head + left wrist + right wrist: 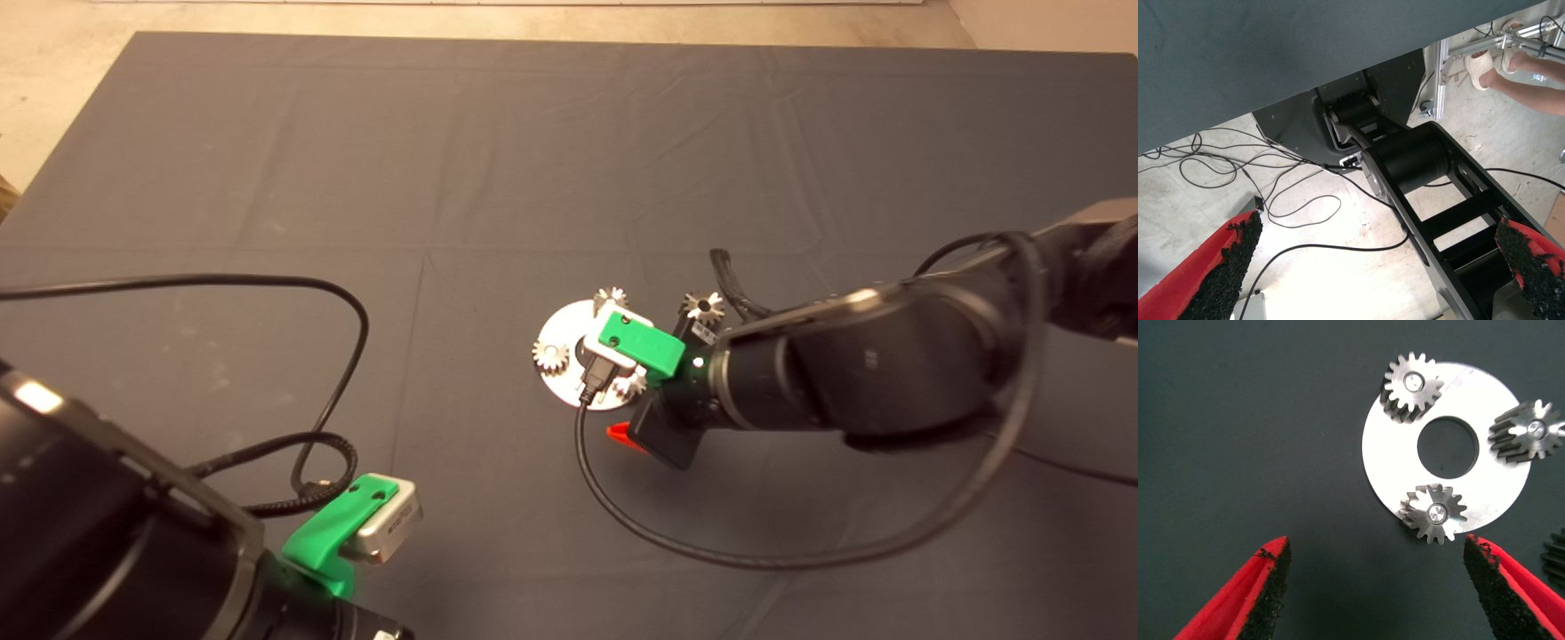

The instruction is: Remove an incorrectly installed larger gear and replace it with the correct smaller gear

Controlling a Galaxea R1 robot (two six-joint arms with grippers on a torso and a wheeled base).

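Observation:
A round silver plate [1405, 460] [569, 329] lies on the dark mat with three small silvery gears on its pegs. The smaller gear [1435, 513] [633, 384] nearest my right gripper looks the same as the other two [1411, 383] [1528, 430]. The larger gear [705, 307] lies on the mat beside the plate; only its dark edge [1557, 555] shows in the right wrist view. My right gripper [1373, 543] [636, 400] is open and empty, just short of the plate's edge. My left gripper [1375, 233] is open and empty, parked at the lower left [356, 524].
A black cable [293, 284] loops over the mat's left side, and another [676, 542] hangs from the right arm. The left wrist view shows the floor with cables [1291, 207], the robot's base [1411, 160] and a person's sandalled feet [1491, 63].

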